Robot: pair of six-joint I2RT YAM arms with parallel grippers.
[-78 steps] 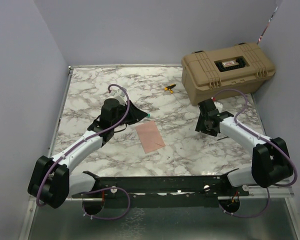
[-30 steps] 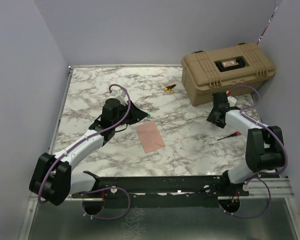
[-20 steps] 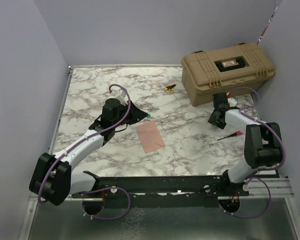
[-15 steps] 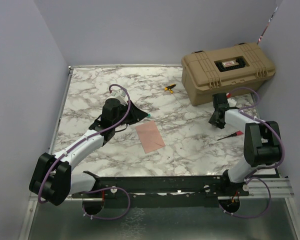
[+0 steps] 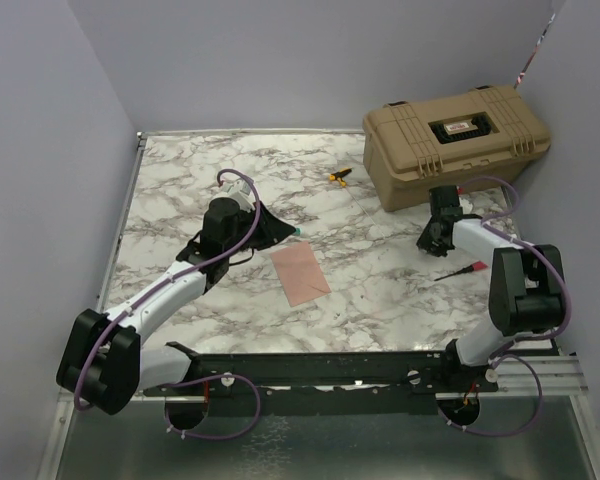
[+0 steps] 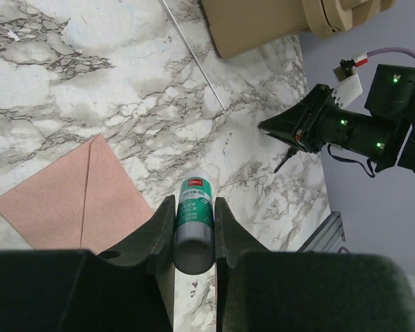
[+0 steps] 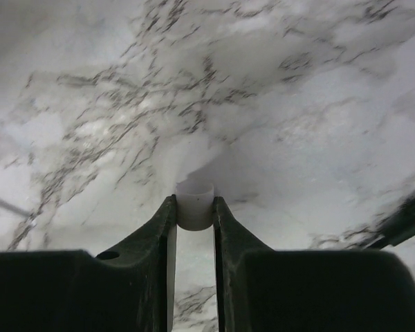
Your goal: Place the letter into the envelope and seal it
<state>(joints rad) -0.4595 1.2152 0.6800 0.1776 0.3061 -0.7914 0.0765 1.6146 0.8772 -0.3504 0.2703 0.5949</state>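
While the envelope point(image 5: 300, 275) lies flat on the marble counter point(image 5: 180, 170), roughly midway between the two arms, the left fingers point(image 6: 159, 232) pinch a glue stick point(image 6: 194, 218) with a green label, one finger pressed to each side of its barrel. The stick points out over the counter just beside the envelope's far edge, and in the left wrist view a straight crease runs across the salmon paper. Well apart, on the right side of the counter, the right fingers point(image 7: 162, 221) are drawn in against a small white cap point(image 7: 194, 206), one finger touching each side of it low over the marble. A tan case point(image 5: 455, 140) stands just beyond them, and a red-handled tool point(image 5: 462, 270) lies near the right arm. A small yellow and black object point(image 5: 338, 176) rests left of the case.
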